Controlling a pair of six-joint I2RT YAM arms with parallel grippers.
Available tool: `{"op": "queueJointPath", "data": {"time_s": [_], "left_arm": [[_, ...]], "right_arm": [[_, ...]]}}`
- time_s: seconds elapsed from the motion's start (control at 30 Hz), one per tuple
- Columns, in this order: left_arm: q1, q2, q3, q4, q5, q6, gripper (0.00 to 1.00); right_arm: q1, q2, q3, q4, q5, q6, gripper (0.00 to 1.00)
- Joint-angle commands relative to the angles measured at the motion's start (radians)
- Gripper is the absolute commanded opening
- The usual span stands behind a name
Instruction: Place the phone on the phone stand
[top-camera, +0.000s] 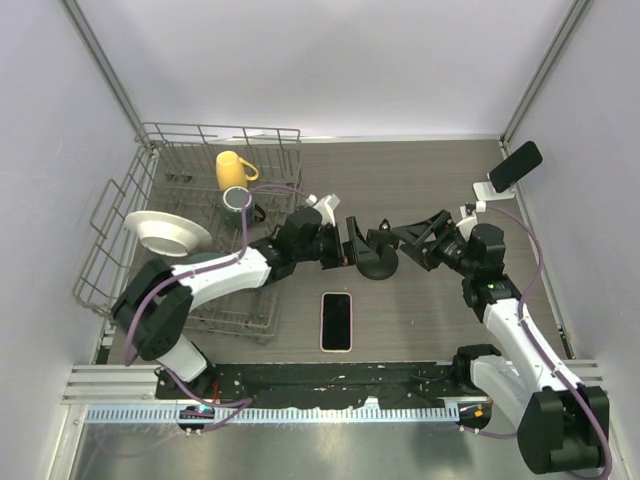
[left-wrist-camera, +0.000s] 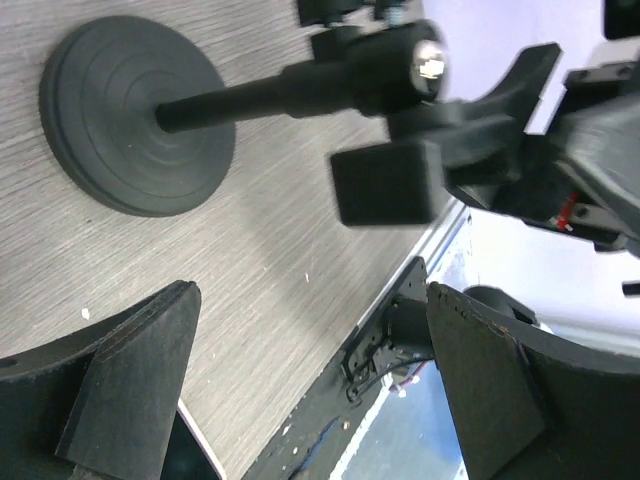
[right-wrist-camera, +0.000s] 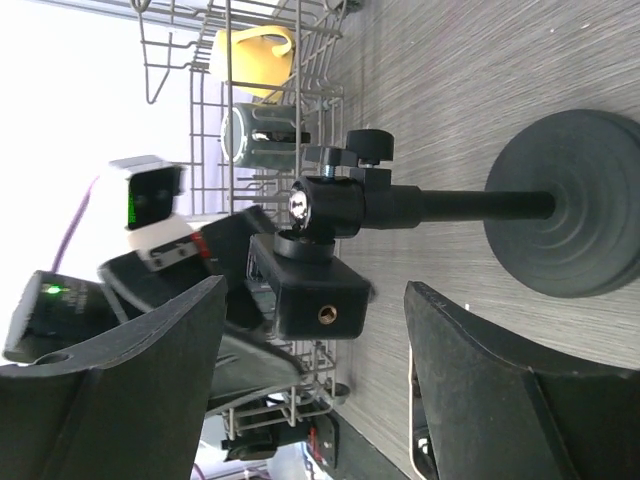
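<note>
The right gripper (right-wrist-camera: 315, 330) holds its two dark fingers (right-wrist-camera: 120, 400) wide apart at the bottom of the view, with nothing between them. Beyond them is a black stand (right-wrist-camera: 440, 205). Its round base (right-wrist-camera: 565, 205) rests on the grey wood-grain table (right-wrist-camera: 450, 80), and a thin post runs left to a joint with a knob (right-wrist-camera: 365, 145) and a square block (right-wrist-camera: 315, 295). Behind, a wire rack (right-wrist-camera: 220, 60) holds a yellow mug (right-wrist-camera: 255, 60) and a dark cup (right-wrist-camera: 255, 135). The left arm (right-wrist-camera: 150, 215) is close beside the block.
</note>
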Motion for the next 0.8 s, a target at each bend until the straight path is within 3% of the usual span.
{"op": "queueJointPath", "data": {"time_s": [0.0, 0.2, 0.4, 0.47, 0.53, 0.57, 0.6, 0.67, 0.77], "left_arm": [[-0.002, -0.157, 0.036, -0.062, 0.024, 0.113, 1.0], [0.0, -0.366, 0.059, -0.247, -0.022, 0.309, 0.99], [0.0, -0.568, 0.062, -0.356, -0.164, 0.423, 0.99], [0.001, -0.602, 0.065, -0.379, -0.218, 0.451, 1.0], [0.001, -0.647, 0.07, -0.401, -0.252, 0.472, 1.0], [0.001, -0.664, 0.07, -0.405, -0.281, 0.479, 1.0], [0.003, -0.678, 0.068, -0.413, -0.292, 0.482, 1.0], [0.003, -0.725, 0.065, -0.43, -0.333, 0.483, 1.0], [0.004, -0.792, 0.051, -0.451, -0.346, 0.476, 1.0]], "right_arm": [[-0.01, -0.091, 0.107, -0.234, 0.03, -0.191, 0.77], [-0.01, -0.137, 0.254, -0.602, 0.13, -0.482, 0.76], [0.101, -0.171, 0.386, -0.847, 0.265, -0.574, 0.72], [0.267, -0.142, 0.404, -0.874, 0.319, -0.532, 0.72], [0.434, -0.114, 0.435, -0.878, 0.47, -0.456, 0.72], [0.608, -0.081, 0.447, -0.881, 0.526, -0.431, 0.72], [0.682, -0.057, 0.473, -0.883, 0.651, -0.401, 0.72], [0.879, -0.002, 0.506, -0.897, 0.739, -0.33, 0.72], [1.023, 0.128, 0.568, -0.901, 0.853, -0.237, 0.73]]}}
